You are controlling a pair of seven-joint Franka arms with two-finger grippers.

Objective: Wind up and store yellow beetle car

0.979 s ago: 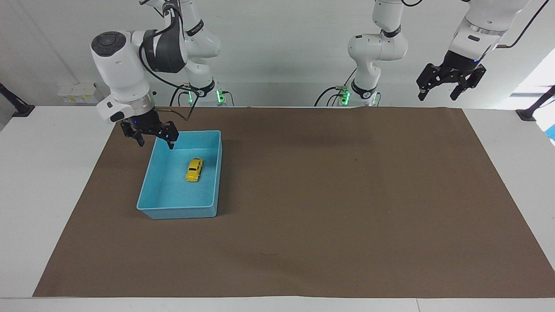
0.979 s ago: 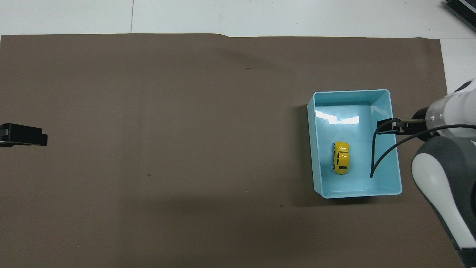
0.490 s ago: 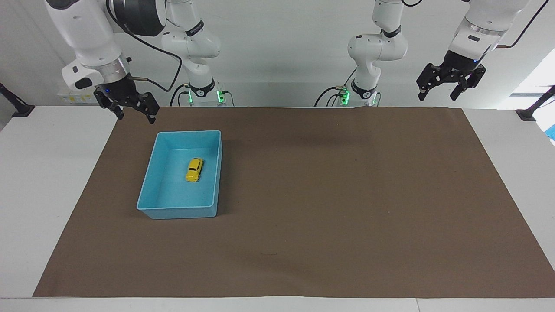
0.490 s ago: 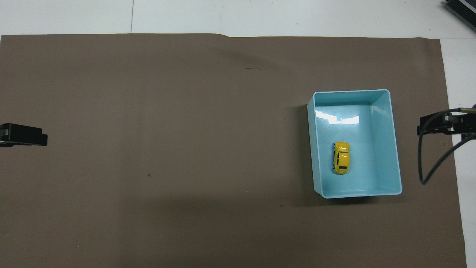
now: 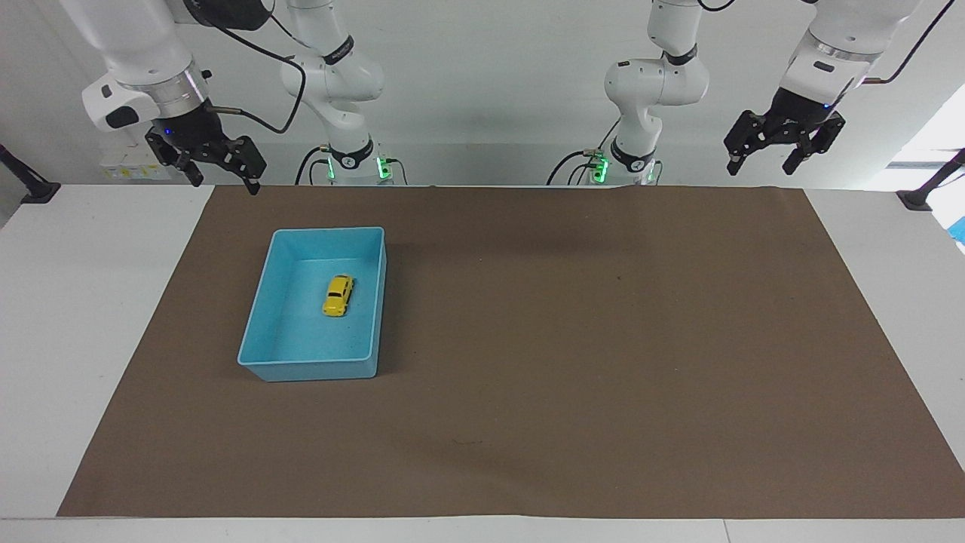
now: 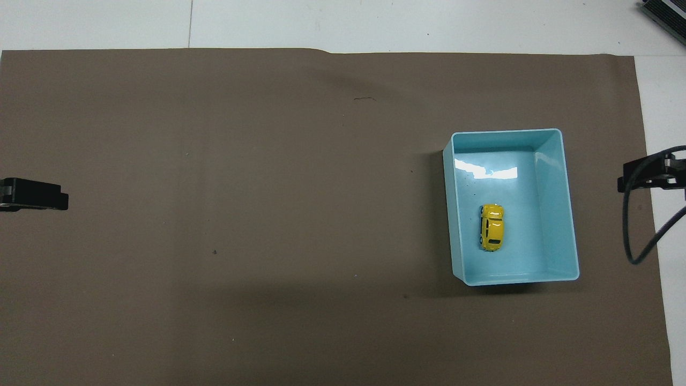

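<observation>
Both grippers hang raised at the robots' edge of the bench, holding nothing: right gripper (image 5: 215, 160) near its corner with fingers spread, left gripper (image 5: 780, 147) waiting likewise. Farther out, toward the right arm's end, the blue tray (image 5: 255, 324) holds the yellow beetle car (image 5: 338, 295). Storing looks done; nothing appears left.

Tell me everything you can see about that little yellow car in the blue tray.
The yellow beetle car is a tiny, glossy toy with a rounded body, dark windows and small black wheels. It sits upright on its wheels on the floor of the blue tray, its length running along the tray's longer side, away from the walls. Only the tray floor touches it. Neither pincer is near it: both hang raised near the robots' end of the table.
</observation>
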